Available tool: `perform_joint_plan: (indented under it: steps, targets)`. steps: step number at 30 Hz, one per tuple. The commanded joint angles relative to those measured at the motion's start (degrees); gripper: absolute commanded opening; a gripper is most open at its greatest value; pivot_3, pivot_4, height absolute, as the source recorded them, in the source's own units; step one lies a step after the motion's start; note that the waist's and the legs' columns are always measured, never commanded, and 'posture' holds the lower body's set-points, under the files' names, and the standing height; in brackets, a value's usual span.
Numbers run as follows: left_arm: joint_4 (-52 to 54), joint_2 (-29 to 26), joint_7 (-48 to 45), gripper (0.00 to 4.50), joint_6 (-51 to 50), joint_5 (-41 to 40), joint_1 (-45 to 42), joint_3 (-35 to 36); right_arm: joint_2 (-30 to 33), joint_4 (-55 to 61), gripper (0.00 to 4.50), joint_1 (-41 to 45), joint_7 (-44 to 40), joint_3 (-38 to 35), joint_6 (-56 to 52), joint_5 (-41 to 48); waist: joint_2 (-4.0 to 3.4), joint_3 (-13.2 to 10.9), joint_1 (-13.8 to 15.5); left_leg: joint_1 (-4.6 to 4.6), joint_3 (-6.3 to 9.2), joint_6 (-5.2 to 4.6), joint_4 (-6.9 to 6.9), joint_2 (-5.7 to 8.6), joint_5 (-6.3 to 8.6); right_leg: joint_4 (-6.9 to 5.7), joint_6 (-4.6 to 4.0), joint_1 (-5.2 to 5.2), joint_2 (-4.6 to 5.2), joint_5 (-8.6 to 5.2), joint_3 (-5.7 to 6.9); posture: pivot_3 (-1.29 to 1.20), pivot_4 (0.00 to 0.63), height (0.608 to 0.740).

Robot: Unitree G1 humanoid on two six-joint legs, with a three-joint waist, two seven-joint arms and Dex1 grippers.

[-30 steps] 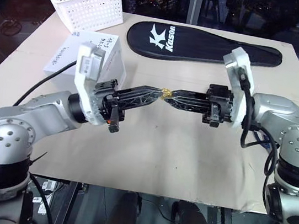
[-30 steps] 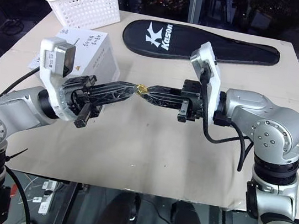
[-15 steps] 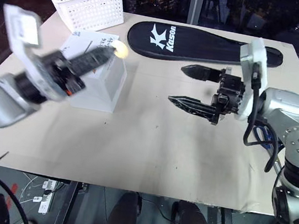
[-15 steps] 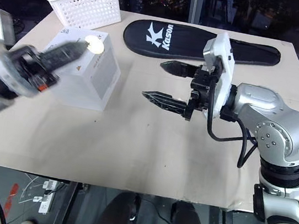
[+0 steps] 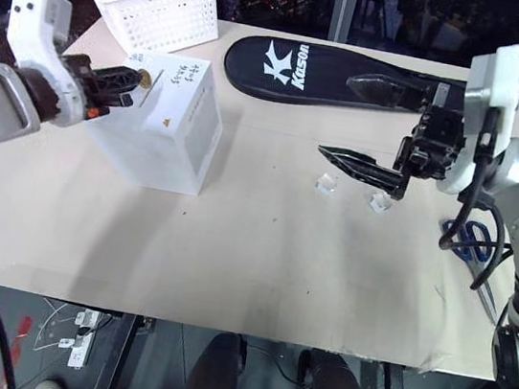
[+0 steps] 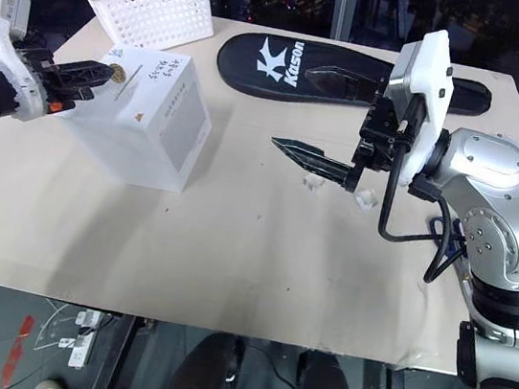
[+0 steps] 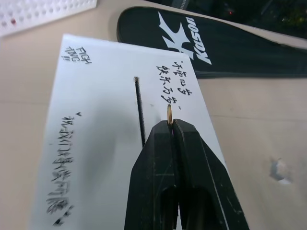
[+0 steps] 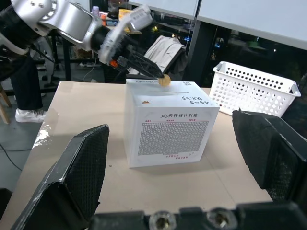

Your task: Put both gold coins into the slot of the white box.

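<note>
Misalignment worries me: left gripper (image 7: 171,125) pinches small shiny gold coin (image 7: 169,113) beside thin dark slot (image 7: 139,111) of white cardboard box (image 5: 167,133); right gripper (image 5: 361,122), fingers spread, holds nothing.

light: bright on table (image 5: 261,253) | background: dark | focus: sharp

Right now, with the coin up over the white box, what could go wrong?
1. The left pincer holds the gold coin by its edge, a little to one side of the slot. Let go there, it would likely land on the white box top and roll off.
2. Only a sliver of coin is pinched, so it may slip early.
3. The right pincer hangs open above two small clear blocks; lowering could knock them.
</note>
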State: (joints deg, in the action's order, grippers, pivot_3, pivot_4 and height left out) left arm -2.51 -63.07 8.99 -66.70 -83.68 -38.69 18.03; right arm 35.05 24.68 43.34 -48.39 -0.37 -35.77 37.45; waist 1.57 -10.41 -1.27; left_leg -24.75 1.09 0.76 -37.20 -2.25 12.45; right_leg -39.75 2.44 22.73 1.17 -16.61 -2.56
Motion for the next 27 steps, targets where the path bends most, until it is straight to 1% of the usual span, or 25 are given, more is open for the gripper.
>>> perform_joint_plan:
  steps: [1, 5, 10, 15, 18, 19, 21, 22, 23, 24, 25, 27]
  targets:
    - [-1.68, 0.20, 0.14, 0.00, -2.12, 2.68, -2.53, 0.18, -0.07, 2.37, 4.46, -0.76, 0.80, -0.26, 1.23, -0.52, 0.00, 0.00, 0.08, 0.00, 0.00, 0.00, 0.00, 0.00, 0.00, 0.00, 0.00, 0.00, 0.00, 0.00, 0.00, 0.00, 0.150, 0.740]
    - [-3.49, 1.42, 0.69, 0.00, -4.17, 7.38, -4.47, -0.38, 0.12, 3.81, 4.46, -2.10, 1.59, -0.45, 0.75, -0.58, 0.00, 0.00, 0.28, 0.01, -0.03, 0.01, 0.00, 0.01, -0.01, -0.01, 0.00, 0.00, 0.00, 0.00, -0.01, 0.00, 0.150, 0.740]
    - [-3.86, 1.97, -1.21, 0.00, -5.61, 12.75, -6.21, 0.08, 0.49, 4.50, 4.46, -2.94, 2.01, -0.74, 0.58, -0.38, 0.01, 0.01, 0.17, 0.05, -0.05, 0.02, -0.01, 0.01, -0.01, -0.05, 0.00, 0.00, 0.00, 0.00, -0.02, 0.00, 0.150, 0.740]
    - [-0.72, 3.55, -3.51, 0.00, -7.65, 16.45, -7.58, -1.47, 0.35, 4.84, 4.46, -2.90, 2.38, -0.46, 0.44, -0.36, 0.01, 0.01, 0.13, 0.06, -0.05, 0.03, -0.01, 0.01, -0.02, -0.08, 0.00, 0.00, -0.01, 0.00, -0.03, 0.00, 0.150, 0.740]
    - [0.44, 4.57, -3.89, 0.00, -8.36, 18.86, -8.00, -0.91, 0.18, 4.87, 4.46, -2.82, 2.37, -0.45, 0.79, -0.32, 0.01, 0.01, 0.18, 0.05, -0.06, 0.03, -0.02, 0.01, -0.02, -0.07, 0.00, 0.00, -0.01, 0.00, -0.03, 0.00, 0.150, 0.740]
    - [0.90, 4.87, -3.81, 0.55, -8.47, 19.69, -8.08, -0.48, 0.08, 4.88, 4.50, -2.80, 2.32, -0.49, 1.00, -0.28, 0.01, 0.01, 0.17, 0.05, -0.06, 0.03, -0.02, 0.01, -0.02, -0.07, 0.00, 0.00, -0.01, 0.00, -0.04, 0.00, 0.150, 0.740]
    - [2.91, 4.47, -5.25, 1.19, -8.43, 20.35, -8.24, 0.85, 0.05, 5.16, 4.50, -2.90, 1.80, -0.51, 1.84, -0.34, 0.01, 0.01, 0.15, 0.05, -0.06, 0.03, -0.02, 0.01, -0.02, -0.07, 0.00, 0.00, -0.01, 0.00, -0.04, 0.00, 0.150, 0.740]
    - [3.73, 4.68, -5.91, 1.70, -8.16, 19.90, -8.52, 2.22, 0.11, 5.38, 4.50, -3.11, 1.64, -0.59, 2.09, -0.32, 0.01, 0.01, 0.15, 0.04, -0.07, 0.03, -0.02, 0.01, -0.02, -0.07, 0.00, 0.00, -0.01, 0.00, -0.05, 0.00, 0.150, 0.740]
    - [4.86, 4.53, -7.28, 2.06, -7.44, 19.85, -8.85, 2.98, 0.17, 5.53, 4.50, -3.28, 1.58, -0.63, 2.19, -0.32, 0.01, 0.00, 0.16, 0.03, -0.05, 0.03, -0.02, 0.01, -0.02, -0.06, 0.00, 0.00, -0.01, 0.00, -0.04, 0.00, 0.150, 0.740]
    - [6.58, 4.13, -9.13, 2.64, -6.23, 20.18, -9.20, 3.20, 0.27, 5.58, 4.50, -3.48, 1.56, -0.70, 2.26, -0.36, 0.02, 0.00, 0.21, 0.02, -0.04, 0.03, -0.02, 0.00, -0.02, -0.05, 0.00, 0.00, -0.01, 0.00, -0.02, 0.00, 0.150, 0.740]
    - [8.29, 3.99, -11.04, 2.64, -5.16, 20.25, -9.68, 3.37, 0.42, 5.60, 4.50, -3.67, 1.52, -0.81, 2.31, -0.37, 0.02, 0.00, 0.28, 0.00, -0.04, 0.03, -0.02, 0.01, -0.02, -0.03, 0.00, 0.00, 0.00, 0.00, -0.01, 0.00, 0.150, 0.740]
    - [10.70, 4.98, -13.20, 2.64, -5.44, 17.70, -11.65, 4.42, 0.77, 5.57, 4.50, -4.02, 1.45, -1.13, 2.34, -0.43, 0.03, 0.00, 0.43, -0.01, -0.05, 0.04, -0.02, 0.01, -0.02, -0.02, 0.00, 0.00, 0.02, 0.00, -0.02, 0.00, 0.150, 0.740]
